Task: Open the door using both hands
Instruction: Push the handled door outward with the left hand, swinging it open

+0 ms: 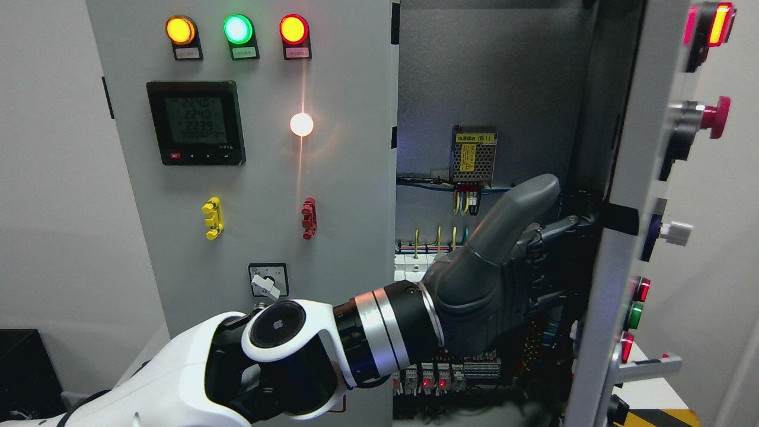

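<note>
The left robot hand [533, 261] reaches across into the cabinet, fingers extended flat against the inner face of the right door [616, 237], apparently to push the half-open panel wider

The right door [616, 237] is standing open, leaving a wide gap into the cabinet. The left hand [504, 267] is filling the middle of that gap. Wires [462, 198] and breakers [433, 376] are crowding the back.
</note>
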Action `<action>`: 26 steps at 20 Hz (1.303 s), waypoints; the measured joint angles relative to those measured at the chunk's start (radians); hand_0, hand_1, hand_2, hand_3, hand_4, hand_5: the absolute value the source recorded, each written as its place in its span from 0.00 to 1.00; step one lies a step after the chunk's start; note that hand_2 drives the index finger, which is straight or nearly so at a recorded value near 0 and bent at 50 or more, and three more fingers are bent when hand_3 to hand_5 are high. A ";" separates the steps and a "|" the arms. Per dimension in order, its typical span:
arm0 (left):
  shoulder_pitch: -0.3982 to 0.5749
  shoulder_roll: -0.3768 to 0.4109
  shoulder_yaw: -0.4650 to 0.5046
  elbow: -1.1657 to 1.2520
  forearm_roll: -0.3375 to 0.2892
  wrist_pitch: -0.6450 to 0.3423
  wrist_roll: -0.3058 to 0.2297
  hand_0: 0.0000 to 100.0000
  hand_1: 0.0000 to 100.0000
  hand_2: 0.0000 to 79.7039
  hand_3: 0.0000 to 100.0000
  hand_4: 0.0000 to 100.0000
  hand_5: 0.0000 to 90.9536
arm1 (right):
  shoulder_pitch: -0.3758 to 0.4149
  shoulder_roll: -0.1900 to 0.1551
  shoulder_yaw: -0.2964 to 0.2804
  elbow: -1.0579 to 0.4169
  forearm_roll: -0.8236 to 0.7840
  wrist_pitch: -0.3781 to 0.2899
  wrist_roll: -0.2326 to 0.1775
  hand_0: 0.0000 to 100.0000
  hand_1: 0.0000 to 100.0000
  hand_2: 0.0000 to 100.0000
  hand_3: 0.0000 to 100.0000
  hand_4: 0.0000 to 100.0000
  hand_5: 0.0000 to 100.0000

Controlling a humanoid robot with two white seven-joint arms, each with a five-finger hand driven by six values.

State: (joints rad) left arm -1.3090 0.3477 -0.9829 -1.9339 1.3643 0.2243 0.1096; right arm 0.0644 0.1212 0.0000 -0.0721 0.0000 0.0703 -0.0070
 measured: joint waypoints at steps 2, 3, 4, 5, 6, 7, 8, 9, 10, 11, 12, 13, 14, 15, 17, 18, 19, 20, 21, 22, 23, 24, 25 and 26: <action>-0.003 -0.020 -0.006 0.004 -0.002 0.001 0.000 0.00 0.00 0.00 0.00 0.00 0.00 | 0.000 0.000 0.000 0.000 0.000 0.000 0.000 0.00 0.00 0.00 0.00 0.00 0.00; -0.005 -0.030 -0.009 0.007 -0.003 0.002 0.000 0.00 0.00 0.00 0.00 0.00 0.00 | 0.000 0.000 0.000 0.000 0.000 0.000 0.000 0.00 0.00 0.00 0.00 0.00 0.00; -0.006 -0.040 -0.011 0.011 -0.004 0.003 0.000 0.00 0.00 0.00 0.00 0.00 0.00 | 0.000 0.000 0.000 0.000 0.000 0.000 0.000 0.00 0.00 0.00 0.00 0.00 0.00; -0.007 -0.052 -0.013 0.016 -0.004 0.006 0.000 0.00 0.00 0.00 0.00 0.00 0.00 | 0.000 0.000 0.000 0.000 0.000 0.000 0.000 0.00 0.00 0.00 0.00 0.00 0.00; -0.008 -0.062 -0.015 0.021 -0.005 0.014 0.000 0.00 0.00 0.00 0.00 0.00 0.00 | 0.000 0.000 0.000 0.000 0.000 0.000 0.000 0.00 0.00 0.00 0.00 0.00 0.00; -0.008 -0.075 -0.017 0.028 -0.007 0.019 0.000 0.00 0.00 0.00 0.00 0.00 0.00 | 0.000 0.000 0.000 0.000 0.000 0.000 0.000 0.00 0.00 0.00 0.00 0.00 0.00; -0.008 -0.086 -0.018 0.034 -0.007 0.021 0.000 0.00 0.00 0.00 0.00 0.00 0.00 | 0.000 0.000 0.000 0.000 0.000 0.000 0.000 0.00 0.00 0.00 0.00 0.00 0.00; -0.009 -0.098 -0.020 0.041 -0.008 0.023 0.000 0.00 0.00 0.00 0.00 0.00 0.00 | 0.000 0.000 0.000 0.000 0.000 0.000 0.000 0.00 0.00 0.00 0.00 0.00 0.00; -0.009 -0.109 -0.021 0.049 -0.008 0.024 -0.001 0.00 0.00 0.00 0.00 0.00 0.00 | 0.000 0.000 0.000 0.000 0.000 0.000 0.000 0.00 0.00 0.00 0.00 0.00 0.00; -0.009 -0.120 -0.023 0.056 -0.009 0.026 0.000 0.00 0.00 0.00 0.00 0.00 0.00 | 0.000 0.000 0.000 0.000 0.000 0.000 0.000 0.00 0.00 0.00 0.00 0.00 0.00; -0.010 -0.132 -0.025 0.064 -0.010 0.027 -0.001 0.00 0.00 0.00 0.00 0.00 0.00 | 0.000 0.000 0.000 0.000 0.000 0.000 0.000 0.00 0.00 0.00 0.00 0.00 0.00; -0.011 -0.143 -0.027 0.072 -0.010 0.028 -0.001 0.00 0.00 0.00 0.00 0.00 0.00 | 0.000 0.000 0.000 0.000 0.000 0.000 0.000 0.00 0.00 0.00 0.00 0.00 0.00; -0.013 -0.155 -0.029 0.079 -0.011 0.028 0.000 0.00 0.00 0.00 0.00 0.00 0.00 | 0.000 0.000 0.000 0.000 0.000 0.000 0.000 0.00 0.00 0.00 0.00 0.00 0.00; -0.014 -0.166 -0.031 0.086 -0.011 0.028 0.000 0.00 0.00 0.00 0.00 0.00 0.00 | 0.000 0.000 0.000 0.000 0.000 0.000 0.000 0.00 0.00 0.00 0.00 0.00 0.00; -0.018 -0.189 -0.034 0.100 -0.012 0.029 0.000 0.00 0.00 0.00 0.00 0.00 0.00 | 0.000 0.000 0.000 0.000 0.000 0.000 0.000 0.00 0.00 0.00 0.00 0.00 0.00; -0.021 -0.202 -0.036 0.108 -0.012 0.029 -0.001 0.00 0.00 0.00 0.00 0.00 0.00 | 0.000 0.000 0.000 0.000 0.000 0.000 0.000 0.00 0.00 0.00 0.00 0.00 0.00; -0.023 -0.214 -0.037 0.114 -0.012 0.030 -0.001 0.00 0.00 0.00 0.00 0.00 0.00 | 0.000 0.000 0.000 0.000 0.000 0.000 0.000 0.00 0.00 0.00 0.00 0.00 0.00; -0.026 -0.226 -0.039 0.121 -0.013 0.030 -0.001 0.00 0.00 0.00 0.00 0.00 0.00 | 0.000 0.000 0.000 0.000 0.000 0.000 0.000 0.00 0.00 0.00 0.00 0.00 0.00; -0.029 -0.237 -0.041 0.128 -0.014 0.030 -0.001 0.00 0.00 0.00 0.00 0.00 0.00 | 0.000 0.000 0.000 0.000 0.000 0.000 0.000 0.00 0.00 0.00 0.00 0.00 0.00; -0.032 -0.246 -0.043 0.134 -0.015 0.030 -0.001 0.00 0.00 0.00 0.00 0.00 0.00 | 0.000 0.000 0.000 0.000 0.000 0.000 0.000 0.00 0.00 0.00 0.00 0.00 0.00; -0.036 -0.255 -0.045 0.141 -0.015 0.030 -0.001 0.00 0.00 0.00 0.00 0.00 0.00 | 0.000 0.000 0.000 0.000 0.000 0.000 0.000 0.00 0.00 0.00 0.00 0.00 0.00; -0.039 -0.262 -0.047 0.147 -0.016 0.030 -0.001 0.00 0.00 0.00 0.00 0.00 0.00 | 0.000 0.000 0.000 0.000 0.000 0.000 0.000 0.00 0.00 0.00 0.00 0.00 0.00; -0.042 -0.272 -0.049 0.153 -0.017 0.030 -0.001 0.00 0.00 0.00 0.00 0.00 0.00 | 0.000 0.000 0.000 0.000 0.000 0.000 0.000 0.00 0.00 0.00 0.00 0.00 0.00; -0.045 -0.283 -0.051 0.159 -0.017 0.030 -0.001 0.00 0.00 0.00 0.00 0.00 0.00 | 0.000 0.000 0.000 0.000 0.000 0.000 0.000 0.00 0.00 0.00 0.00 0.00 0.00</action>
State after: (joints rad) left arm -1.3539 0.0650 -1.0342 -1.7752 1.3469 0.2545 0.1087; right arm 0.0645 0.1212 0.0000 -0.0721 0.0000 0.0703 -0.0069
